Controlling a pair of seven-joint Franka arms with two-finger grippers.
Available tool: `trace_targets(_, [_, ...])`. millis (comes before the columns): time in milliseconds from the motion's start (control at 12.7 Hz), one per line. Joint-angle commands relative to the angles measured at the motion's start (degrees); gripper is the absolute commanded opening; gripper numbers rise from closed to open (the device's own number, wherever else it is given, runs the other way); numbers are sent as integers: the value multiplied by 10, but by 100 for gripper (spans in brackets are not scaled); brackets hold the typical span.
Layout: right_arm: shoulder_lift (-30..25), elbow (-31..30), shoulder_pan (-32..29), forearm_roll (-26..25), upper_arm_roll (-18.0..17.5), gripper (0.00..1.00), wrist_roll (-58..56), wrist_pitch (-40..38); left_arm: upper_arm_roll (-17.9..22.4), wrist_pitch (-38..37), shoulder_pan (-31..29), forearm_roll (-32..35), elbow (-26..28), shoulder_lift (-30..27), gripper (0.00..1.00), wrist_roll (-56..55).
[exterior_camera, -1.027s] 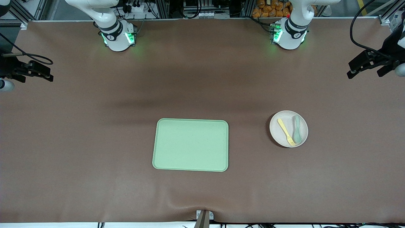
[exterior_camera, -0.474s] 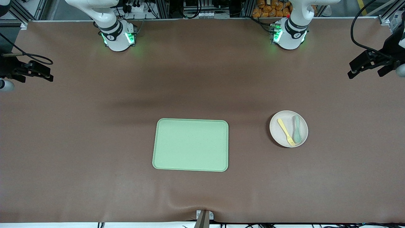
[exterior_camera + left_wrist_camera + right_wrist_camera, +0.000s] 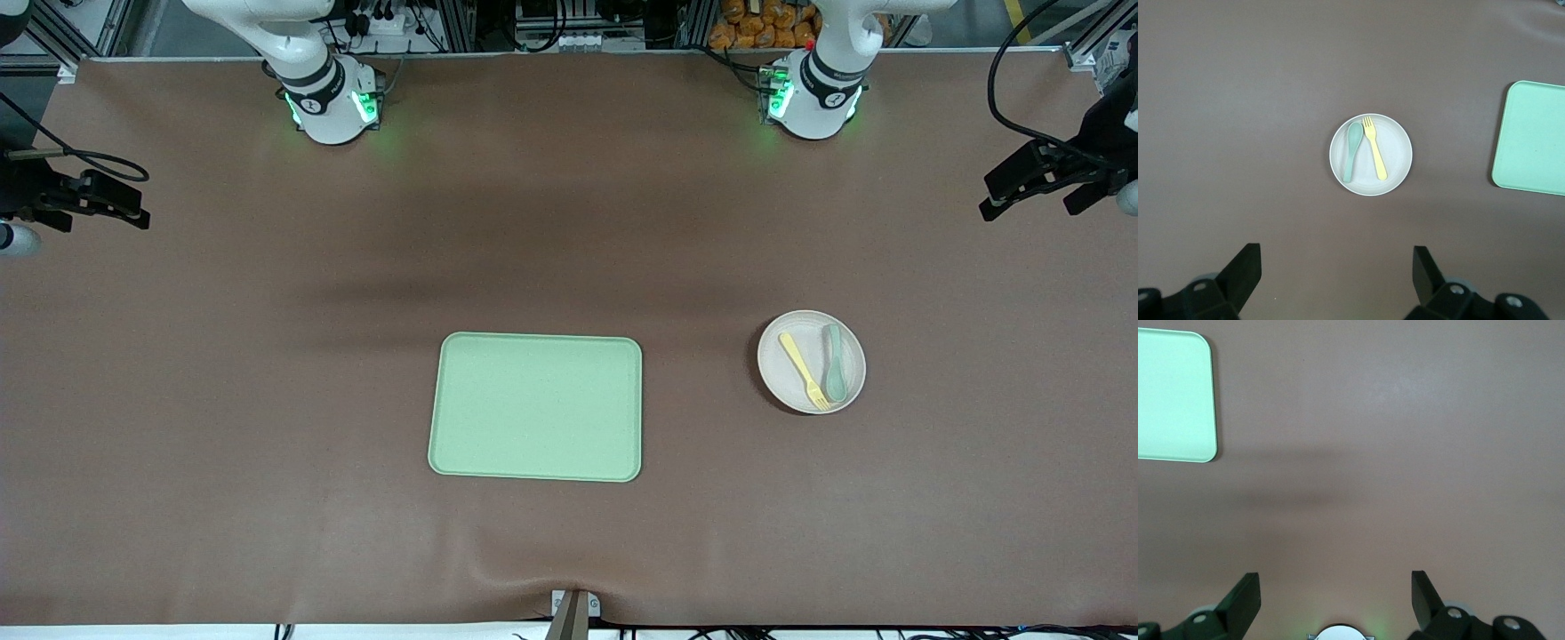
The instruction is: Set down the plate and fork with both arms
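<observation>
While both claws, left claw (image 3: 1022,187) and right claw (image 3: 98,200), hung open over the worktop's ends, the plate (image 3: 811,362) lay near the tray (image 3: 536,407), carrying the fork (image 3: 805,371); both looked light, stiff, slippery, so the plate's rim and the fork's handle seemed the best holds.

A wide table (image 3: 267,373) fills the view, covered by a matte brown sheet that ripples slightly at the edge nearest the front camera (where a small metal bracket (image 3: 573,606) sits). Along its farthest edge stand aluminium frame rails (image 3: 89,31), black cables and orange packets (image 3: 760,22). Soft shadows band the surface.
</observation>
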State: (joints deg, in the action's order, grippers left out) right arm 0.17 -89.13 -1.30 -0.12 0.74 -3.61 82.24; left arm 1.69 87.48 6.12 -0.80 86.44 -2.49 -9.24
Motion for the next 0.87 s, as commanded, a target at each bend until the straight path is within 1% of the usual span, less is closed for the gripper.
trace_targets(0, [-6, -1, -6, -11, -2, 100, 8, -3, -1, -12, -1, 4, -8, 0, 100, 3])
trace_targets(316, [-6, 0, -12, -10, -1, 100, 8, -1, -1, -12, -1, 4, 1, 10, 100, -2])
trace_targets(474, [-4, -1, -12, -10, -1, 100, 8, 0, 0, -5, -2, 9, 28, 27, 100, -2])
trace_targets(553, [-3, -1, -12, -10, -1, 100, 8, 0, 1, -4, -3, 13, 29, 41, 100, -2])
trace_targets(632, [-3, -1, -12, -10, -1, 100, 8, 0, 0, -1, -18, 13, 29, 55, 100, -2])
trace_targets(711, [-3, -1, -13, -9, -1, 100, 8, 1, -1, 13, -26, 12, 36, 66, 100, 3])
trace_targets(790, [-3, -1, -13, -8, -1, 100, 7, 0, -1, 38, -30, 12, 56, 70, 100, 7])
